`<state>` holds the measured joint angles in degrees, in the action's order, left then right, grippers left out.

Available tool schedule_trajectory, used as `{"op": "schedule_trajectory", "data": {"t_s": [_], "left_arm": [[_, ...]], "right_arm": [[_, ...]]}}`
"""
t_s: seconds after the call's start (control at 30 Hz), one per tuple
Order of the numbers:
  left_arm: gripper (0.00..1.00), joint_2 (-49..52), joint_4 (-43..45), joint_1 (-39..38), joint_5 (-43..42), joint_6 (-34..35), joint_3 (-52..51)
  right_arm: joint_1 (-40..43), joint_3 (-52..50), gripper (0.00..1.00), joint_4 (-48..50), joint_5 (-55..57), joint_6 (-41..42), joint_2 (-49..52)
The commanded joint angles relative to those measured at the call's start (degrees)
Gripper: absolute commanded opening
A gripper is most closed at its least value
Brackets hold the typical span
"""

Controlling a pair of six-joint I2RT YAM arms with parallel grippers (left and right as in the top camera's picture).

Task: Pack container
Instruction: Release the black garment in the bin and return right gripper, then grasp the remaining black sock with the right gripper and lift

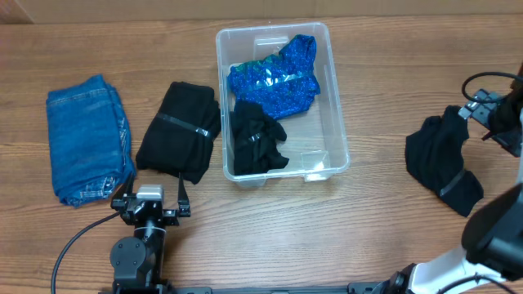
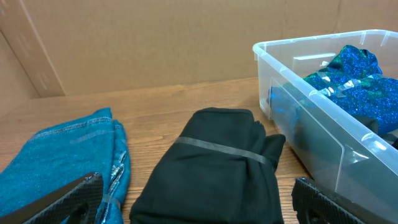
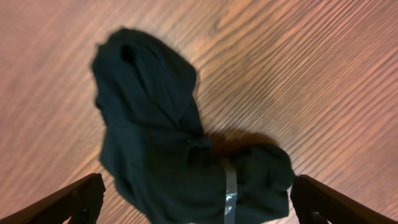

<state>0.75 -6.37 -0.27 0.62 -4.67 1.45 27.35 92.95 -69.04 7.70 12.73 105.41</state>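
PACKING UNDER WAY: A clear plastic container (image 1: 333, 98) is sitting open side up at the upper centre of the overhead frame. A sparkly blue cloth (image 1: 274, 77) is filling its far end, and a black cloth (image 1: 255, 143) is slumping against its left wall. The lower right corner of the container is lying bare, apparently leaving room for more.

Three pieces are lying outside it on the desk (image 1: 384, 237). Folded jeans (image 1: 86, 139) are resting at the far left. A black bundle (image 1: 180, 131), banded across its middle, is lying just beside the container's left wall. A loose black garment (image 1: 444, 163) is sprawling well apart at the right edge.

The right arm (image 1: 498, 229) is reaching over that garment. In its wrist view the jaws are standing wide open and gripping nothing, with the garment lying below and between them, a stance that looks like lining up for a pickup. The left arm (image 1: 135, 253) is sitting low at the bottom left of the overhead frame. Its jaws are likewise spread and empty, and they are pointing at the black bundle with the jeans on one side and the container on the other, probably so the nearer pieces fall to it.

The desk is showing a warm wood grain throughout. Plain brown board (image 2: 155, 43), much like cardboard, is closing off the space behind it.
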Motion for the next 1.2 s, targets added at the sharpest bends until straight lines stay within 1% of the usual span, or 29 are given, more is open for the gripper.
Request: {"op": "schedule_trajectory", "data": {"t_s": [0.0, 0.07, 0.13, 0.33, 0.43, 0.53, 0.6, 0.63, 0.67, 0.73, 0.77, 0.8, 0.83, 0.9, 0.93, 1.03, 1.1, 1.17], "left_arm": [[1.0, -0.48, 0.02, 0.35, -0.46, -0.5, -0.22], [1.0, -0.48, 0.02, 0.35, -0.46, -0.5, -0.22], [1.0, -0.48, 0.02, 0.35, -0.46, -0.5, -0.22], [1.0, -0.48, 0.02, 0.35, -0.46, -0.5, -0.22], [1.0, -0.48, 0.02, 0.35, -0.46, -0.5, -0.22], [1.0, -0.48, 0.02, 0.35, -0.46, -0.5, -0.22], [1.0, -0.48, 0.02, 0.35, -0.46, -0.5, -0.22], [1.0, -0.48, 0.02, 0.35, -0.46, -0.5, -0.22], [1.0, -0.48, 0.02, 0.35, -0.46, -0.5, -0.22], [1.0, -0.48, 0.02, 0.35, -0.46, -0.5, -0.22], [1.0, -0.48, 0.02, 0.35, -0.46, -0.5, -0.22], [1.0, -0.48, 0.02, 0.35, -0.46, -0.5, -0.22], [1.0, -0.48, 0.02, 0.35, -0.46, -0.5, -0.22], [1.0, -0.48, 0.02, 0.35, -0.46, -0.5, -0.22], [1.0, -0.48, 0.0, 0.35, -0.46, -0.5, -0.22], [1.0, -0.48, 0.02, 0.35, -0.46, -0.5, -0.22], [1.0, -0.48, 0.02, 0.35, -0.46, -0.5, -0.22], [1.0, -0.48, 0.02, 0.35, -0.46, -0.5, -0.22]], "right_arm": [[0.02, -0.22, 1.0, 0.24, -1.6, -0.81, 3.87], [-0.09, -1.11, 1.0, -0.63, -4.66, -0.79, 6.56], [-0.24, -3.67, 1.0, -0.13, -4.81, -0.76, 7.8], [-0.31, -13.16, 1.0, 8.79, -4.87, 0.66, 8.85], [-0.33, -14.4, 1.0, 9.35, -4.9, 1.05, 8.85], [-0.35, -15.21, 0.99, 9.4, -4.9, 4.9, 8.85], [-0.39, -16.35, 0.9, 9.81, -5.44, 5.53, 8.85], [-0.39, -16.65, 0.83, 9.97, -5.77, 5.51, 8.85], [-0.39, -16.74, 0.72, 10.03, -6.43, 5.51, 8.85], [-0.39, -16.7, 0.59, 10.08, -7.91, 5.49, 8.83], [-0.39, -16.68, 0.5, 10.1, -8.61, 5.49, 8.83], [-0.39, -16.35, 0.37, 9.81, -9.42, 5.49, 8.83], [-0.39, -15.5, 0.25, 9.16, -10.01, 5.49, 8.83], [-0.39, -12.96, 0.06, 7.43, -10.01, 5.49, 8.81], [-0.39, -11.28, 0.04, 6.36, -10.01, 5.46, 8.81], [-0.39, -3.8, 0.04, 1.29, -11.08, 4.59, 8.76], [-0.39, 2.43, 0.04, -3.13, -17.25, -0.46, 8.15], [-0.39, 6.8, 0.04, -6.6, -20.83, -1.2, 6.88]]}}
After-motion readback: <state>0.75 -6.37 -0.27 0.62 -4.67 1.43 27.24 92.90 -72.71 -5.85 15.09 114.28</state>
